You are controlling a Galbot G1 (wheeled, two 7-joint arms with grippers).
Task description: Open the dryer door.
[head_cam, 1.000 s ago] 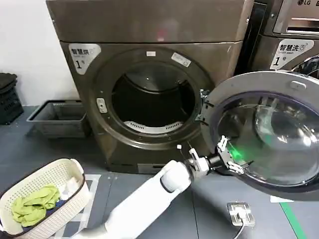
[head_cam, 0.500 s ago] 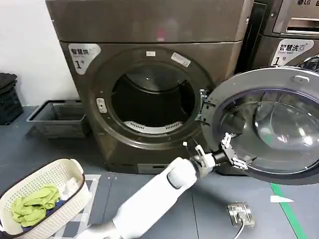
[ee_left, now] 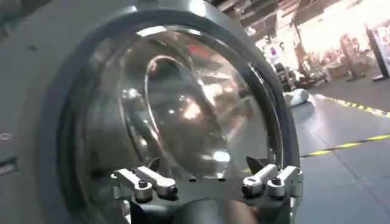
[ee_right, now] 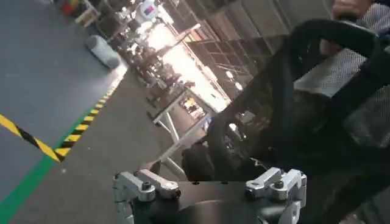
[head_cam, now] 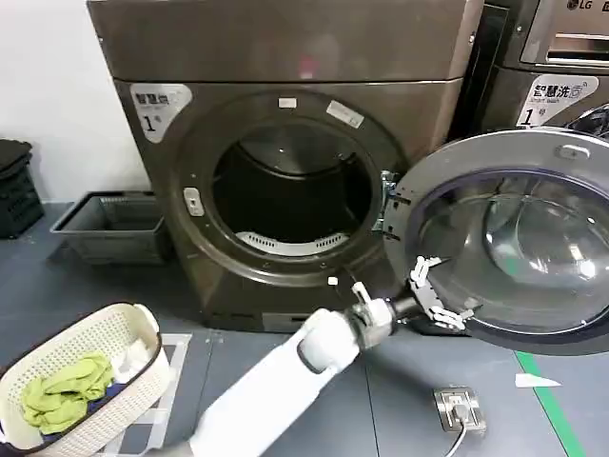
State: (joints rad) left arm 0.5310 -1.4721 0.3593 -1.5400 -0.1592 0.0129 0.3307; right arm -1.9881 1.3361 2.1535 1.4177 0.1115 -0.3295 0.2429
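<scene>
The dryer door (head_cam: 504, 243) is big and round, with a shiny rim and smooth dark glass. It hangs wide open beside the brown dryer (head_cam: 285, 152). The left end effector (head_cam: 433, 295), fingers apart, is at its bottom rim.

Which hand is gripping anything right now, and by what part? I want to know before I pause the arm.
Neither: the left hand is open at the lower inner rim of the swung-open dryer door, and the right hand is open too.
</scene>
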